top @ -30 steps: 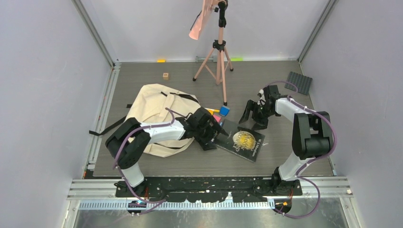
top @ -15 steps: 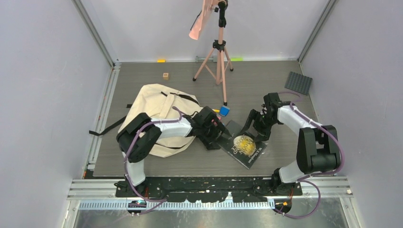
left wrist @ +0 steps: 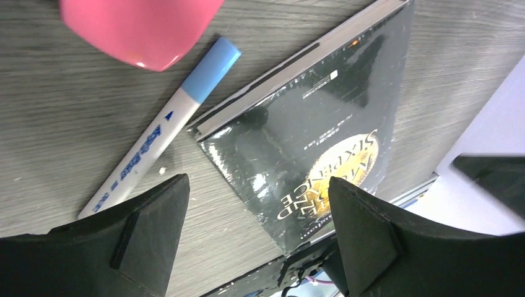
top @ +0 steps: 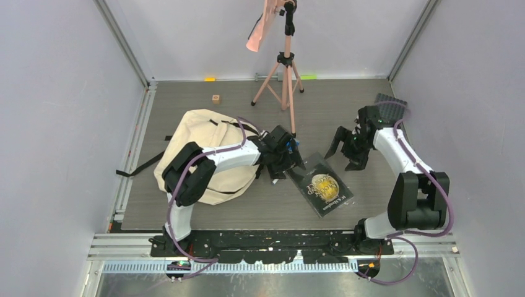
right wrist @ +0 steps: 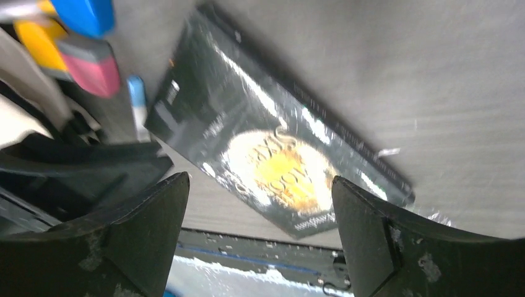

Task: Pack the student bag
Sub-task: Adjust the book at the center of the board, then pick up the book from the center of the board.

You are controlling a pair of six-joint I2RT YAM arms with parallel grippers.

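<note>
Left end effector [left wrist: 257, 238]: spread wide, empty, over book [left wrist: 322, 142] and marker [left wrist: 161, 133].
Right end effector [right wrist: 260, 241]: spread, empty, above book.
Student bag [top: 198, 139]: lying on surface [top: 247, 211], left of book.

Left gripper [left wrist: 257, 185] low, jaws wide apart, right gripper [right wrist: 260, 182] seemingly hovering, jaws spread, both empty

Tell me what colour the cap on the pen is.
Light blue. The pen shows best in the left wrist view.

Cream student bag [top: 198, 139], black straps [top: 141, 167]; black book [left wrist: 309, 124], gold disc [top: 322, 184]; white marker [left wrist: 158, 139], blue cap [left wrist: 212, 62]; pink block [left wrist: 139, 28].
</note>
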